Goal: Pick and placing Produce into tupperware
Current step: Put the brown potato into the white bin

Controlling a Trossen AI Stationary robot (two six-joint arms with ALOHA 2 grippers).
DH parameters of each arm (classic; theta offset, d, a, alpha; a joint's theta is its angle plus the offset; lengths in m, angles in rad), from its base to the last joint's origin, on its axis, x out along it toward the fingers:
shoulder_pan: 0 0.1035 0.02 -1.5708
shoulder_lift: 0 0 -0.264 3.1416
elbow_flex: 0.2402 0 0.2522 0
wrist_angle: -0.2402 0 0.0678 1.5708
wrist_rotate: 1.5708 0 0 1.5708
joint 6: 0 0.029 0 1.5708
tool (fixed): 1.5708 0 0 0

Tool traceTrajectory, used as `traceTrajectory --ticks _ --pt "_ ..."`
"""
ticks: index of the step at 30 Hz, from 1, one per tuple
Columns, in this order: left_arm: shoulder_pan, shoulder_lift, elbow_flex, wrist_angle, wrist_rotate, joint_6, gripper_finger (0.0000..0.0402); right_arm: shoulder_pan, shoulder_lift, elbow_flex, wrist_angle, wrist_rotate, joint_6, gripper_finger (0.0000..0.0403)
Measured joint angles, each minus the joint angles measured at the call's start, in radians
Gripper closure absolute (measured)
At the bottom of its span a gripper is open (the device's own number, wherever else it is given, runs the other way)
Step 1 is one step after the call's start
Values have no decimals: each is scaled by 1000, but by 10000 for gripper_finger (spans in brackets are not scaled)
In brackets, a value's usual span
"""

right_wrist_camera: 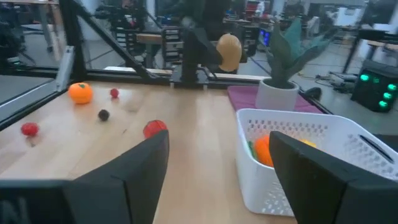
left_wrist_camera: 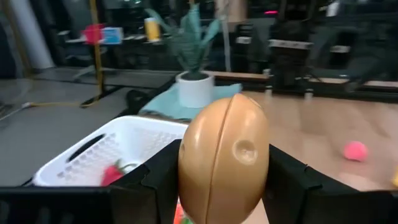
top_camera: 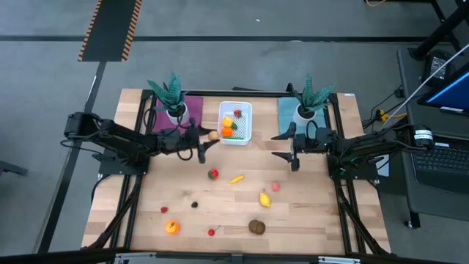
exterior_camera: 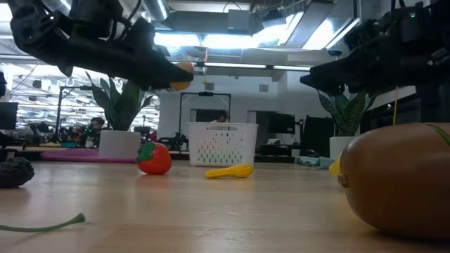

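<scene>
While held aloft, potato [left_wrist_camera: 224,158] sits clamped between left jaws beside tupperware [top_camera: 236,122].

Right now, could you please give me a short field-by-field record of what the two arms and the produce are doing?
left gripper: shut on a tan potato, raised just left of the tub
right gripper: open, empty, to the right of the tub
tub: white tub at the table's far middle, between the two potted plants
in tub: orange, strawberry, a yellow piece
still on table: strawberry, banana, lemon, kiwi, orange, small red and dark pieces
step: potato not yet over the tub
</scene>
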Motion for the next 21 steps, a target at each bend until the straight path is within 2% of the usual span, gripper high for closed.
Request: traceTrajectory --ticks 7,16,21 --pt "4 21 0 -1 -91 -17 236 0 0 0 -2 84 34 125" --pt "32 40 55 -38 -86 -32 236 0 0 0 -5 86 36 125" --pt "86 129 148 -66 -39 -20 236 0 0 0 -8 86 53 125"
